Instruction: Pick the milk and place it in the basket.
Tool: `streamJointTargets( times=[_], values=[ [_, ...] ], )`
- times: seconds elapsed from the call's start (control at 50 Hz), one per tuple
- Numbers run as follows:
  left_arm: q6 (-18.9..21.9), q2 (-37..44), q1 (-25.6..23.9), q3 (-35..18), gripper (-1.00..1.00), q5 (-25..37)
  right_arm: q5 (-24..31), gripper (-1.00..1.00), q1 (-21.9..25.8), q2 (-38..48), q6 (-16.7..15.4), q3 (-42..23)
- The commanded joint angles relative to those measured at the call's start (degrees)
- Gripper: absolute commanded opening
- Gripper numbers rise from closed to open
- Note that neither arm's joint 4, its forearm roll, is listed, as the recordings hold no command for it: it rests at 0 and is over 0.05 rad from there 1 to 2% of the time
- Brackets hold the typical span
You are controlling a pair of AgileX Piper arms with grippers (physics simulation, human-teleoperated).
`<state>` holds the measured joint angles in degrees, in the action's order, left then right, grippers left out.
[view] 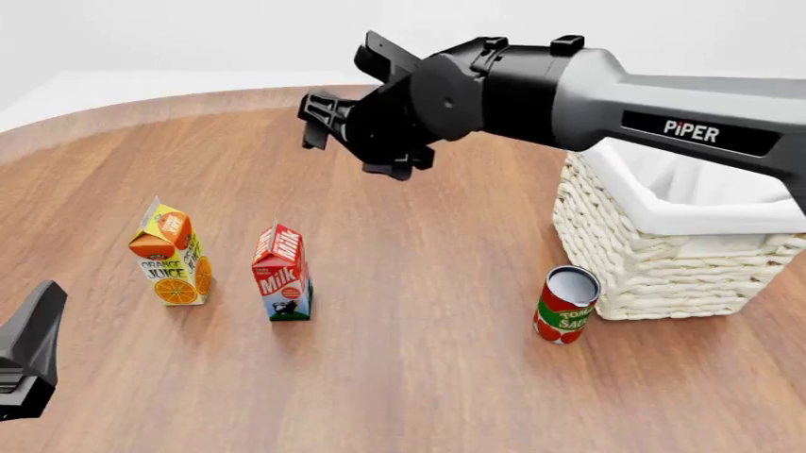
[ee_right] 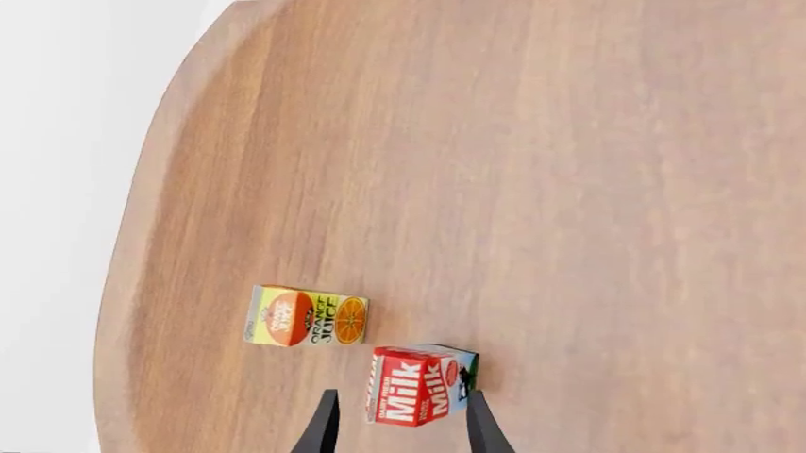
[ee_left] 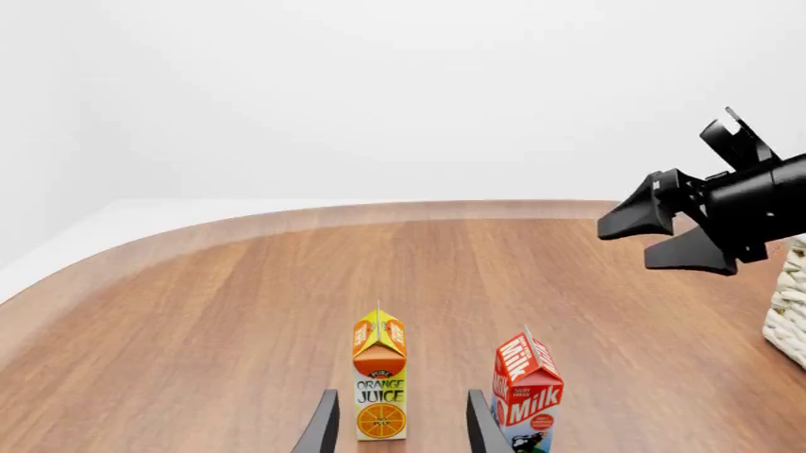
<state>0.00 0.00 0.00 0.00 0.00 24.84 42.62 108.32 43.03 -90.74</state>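
Milk (view: 283, 273) upright on surface (view: 416, 359), at 9 o'clock from basket (view: 680, 250), beside juice carton (view: 170, 252); not yet grasped. Right gripper (view: 359, 132) aloft, fingers apart, empty. Left gripper (ee_left: 400, 425) apart. Pick and placement both outstanding.

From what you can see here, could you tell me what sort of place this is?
Probably a simulated tabletop test scene rather than a real room: a bare wooden table against a blank white backdrop, groceries such as a milk carton and a basket, and a robot arm.
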Motion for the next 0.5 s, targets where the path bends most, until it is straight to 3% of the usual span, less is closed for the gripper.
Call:
streamJointTargets(
  times=[0.02, 0.5],
  values=[
    [0.0, 0.0, 0.0, 0.0, 1.00, 0.0, -0.6, 1.00, 0.7, 2.1, 0.7, -0.9],
    [0.0, 0.0, 0.0, 0.0, 1.00, 0.0, -2.8, 1.00, 1.6, 2.9, 2.1, 1.5]
  ],
)
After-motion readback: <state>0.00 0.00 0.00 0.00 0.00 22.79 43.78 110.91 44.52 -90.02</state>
